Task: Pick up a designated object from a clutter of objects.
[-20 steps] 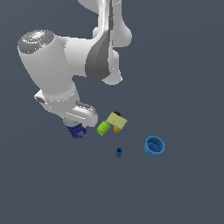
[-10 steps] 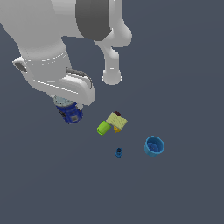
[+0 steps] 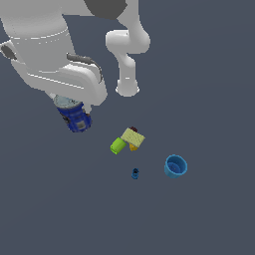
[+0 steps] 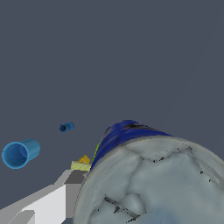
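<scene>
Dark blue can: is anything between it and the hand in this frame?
Nothing visible. The dark blue can sits right under the hand, apparently held and well apart from the green cylinder, tan-yellow block and light blue cup.

Grey floor (image 3: 209, 89): green cyl (image 3: 118, 145), tan block (image 3: 133, 137), cup (image 3: 175, 166).

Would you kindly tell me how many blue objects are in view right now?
3: the dark blue cylindrical can held under the gripper, the light blue cup at the exterior view's right, and the tiny blue piece between cup and clutter. None seems hidden.
</scene>
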